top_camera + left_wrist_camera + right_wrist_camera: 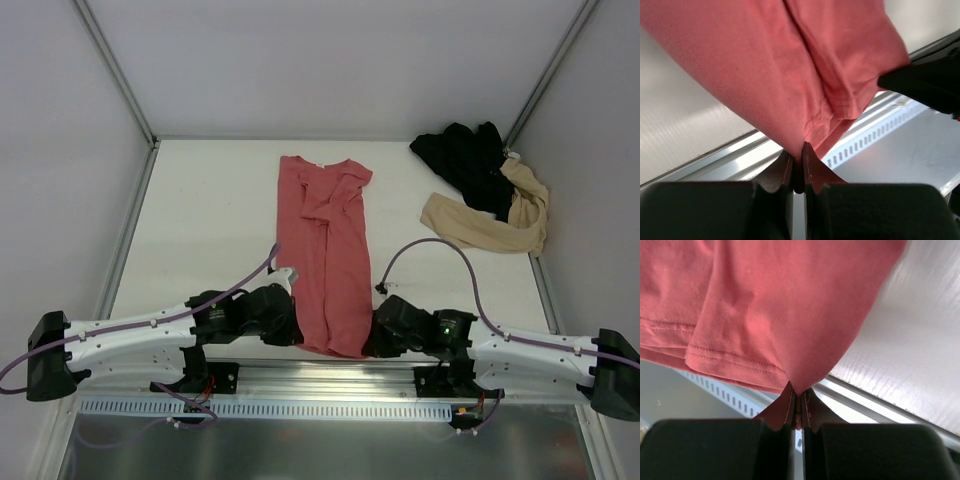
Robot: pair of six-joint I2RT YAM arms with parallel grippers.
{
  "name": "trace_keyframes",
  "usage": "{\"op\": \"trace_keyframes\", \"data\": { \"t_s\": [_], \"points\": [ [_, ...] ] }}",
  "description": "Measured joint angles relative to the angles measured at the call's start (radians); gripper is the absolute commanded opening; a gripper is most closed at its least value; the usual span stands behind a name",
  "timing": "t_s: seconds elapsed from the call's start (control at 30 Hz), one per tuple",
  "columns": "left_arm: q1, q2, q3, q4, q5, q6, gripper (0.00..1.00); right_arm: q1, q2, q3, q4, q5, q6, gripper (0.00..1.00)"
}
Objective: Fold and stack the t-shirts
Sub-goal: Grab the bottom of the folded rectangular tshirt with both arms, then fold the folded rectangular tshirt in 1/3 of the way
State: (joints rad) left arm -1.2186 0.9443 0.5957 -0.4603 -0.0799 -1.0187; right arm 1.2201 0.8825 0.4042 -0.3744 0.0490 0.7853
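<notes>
Top view: the counter (210,220) is white, with pale walls left, back and right and metal posts (115,70) running to the far corners. Its near edge, at the bottom of the frame, meets a metal rail (330,375) with a perforated strip (300,408) below it. Bare counter shows in a wide band left of centre and a narrower band right of centre.

The coral-red t-shirt (325,255) is folded lengthwise into a long narrow strip down the centre of the frame. Its collar end is at upper centre and its hem end is at lower centre, right at the near edge. The black t-shirt (465,160) is crumpled at upper right in the far right corner. The beige t-shirt (495,220) is crumpled just below and touching it, close to the right edge. Both are well apart from the red one.

The left arm (130,340) reaches in from lower left and the right arm (520,350) from lower right, with a purple cable (430,245) looping above the right one.

The left jaws are at the strip's lower-left corner. In the left wrist view the fingertips (785,172) are pressed together and pinch a peak of red cloth, with the rail under it.

The right jaws are at the lower-right corner. In the right wrist view the fingertips (787,407) are pressed together on a pulled-up point of red cloth, with the stitched hem hanging just to the left.
</notes>
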Motion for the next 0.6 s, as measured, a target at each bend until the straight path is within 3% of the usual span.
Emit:
{"op": "trace_keyframes", "data": {
  "t_s": [0.3,0.6],
  "points": [
    [0.0,-0.01,0.167,-0.13,-0.089,0.049,0.0,-0.019,-0.027,0.198,-0.189,0.051,-0.085,0.0],
    [0.002,0.014,0.198,-0.199,-0.152,0.069,0.02,-0.217,0.056,0.322,-0.234,-0.002,-0.231,0.0]
  ]
}}
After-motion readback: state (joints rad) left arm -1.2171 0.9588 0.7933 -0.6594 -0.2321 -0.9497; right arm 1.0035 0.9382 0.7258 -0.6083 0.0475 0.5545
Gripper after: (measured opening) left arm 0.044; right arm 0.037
